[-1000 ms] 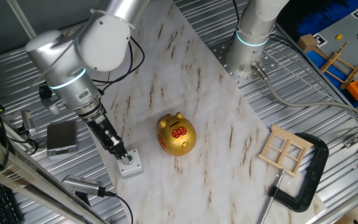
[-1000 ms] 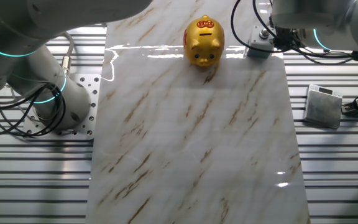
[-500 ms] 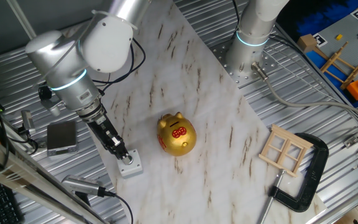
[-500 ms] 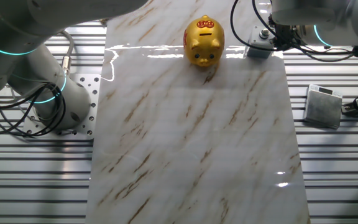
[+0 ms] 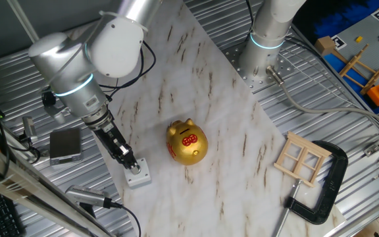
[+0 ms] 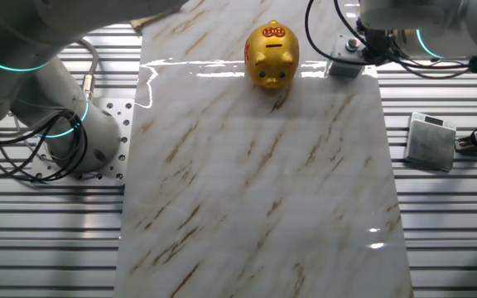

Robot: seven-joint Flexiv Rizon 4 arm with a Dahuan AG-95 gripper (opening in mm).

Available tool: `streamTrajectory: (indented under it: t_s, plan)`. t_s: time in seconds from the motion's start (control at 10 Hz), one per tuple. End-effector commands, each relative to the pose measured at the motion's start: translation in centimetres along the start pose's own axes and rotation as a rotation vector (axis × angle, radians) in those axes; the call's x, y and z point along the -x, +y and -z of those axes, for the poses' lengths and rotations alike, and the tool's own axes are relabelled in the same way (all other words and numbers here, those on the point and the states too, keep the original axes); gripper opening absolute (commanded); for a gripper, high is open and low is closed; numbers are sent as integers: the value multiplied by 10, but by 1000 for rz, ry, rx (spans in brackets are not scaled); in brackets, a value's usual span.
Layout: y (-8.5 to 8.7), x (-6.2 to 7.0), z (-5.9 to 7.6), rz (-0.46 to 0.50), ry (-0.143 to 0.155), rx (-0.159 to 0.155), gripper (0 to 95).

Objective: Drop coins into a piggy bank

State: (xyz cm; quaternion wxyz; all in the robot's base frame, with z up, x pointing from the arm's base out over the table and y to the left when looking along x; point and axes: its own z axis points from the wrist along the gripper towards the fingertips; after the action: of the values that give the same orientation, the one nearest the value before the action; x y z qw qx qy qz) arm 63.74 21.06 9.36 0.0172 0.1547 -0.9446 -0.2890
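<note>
Your gripper (image 5: 131,167) presses down at the small grey box (image 5: 138,174) beside the gold piggy bank (image 5: 187,142); whether its jaws are parted is unclear.

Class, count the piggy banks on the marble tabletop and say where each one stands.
1. The gold piggy bank stands on the marble tabletop, apart from the gripper, which is down at a small grey box at the slab's edge. No coins are visible; some may be hidden.

The arm (image 5: 97,49) is silver-white with glowing cyan joint rings, black cables and a slim dark hand (image 5: 129,162).
</note>
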Motion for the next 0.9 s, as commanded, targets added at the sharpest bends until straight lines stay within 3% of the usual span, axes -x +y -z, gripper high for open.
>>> streamTrajectory:
  t_s: [0.1,0.4,0.7,0.9]
  plan:
    - [-1,-1,0,13,5,-17,380]
    - [-1,-1,-1,27,9,-35,380]
    - [-1,-1,-1,56,29,-91,380]
    - [-1,-1,-1,67,36,-108,380]
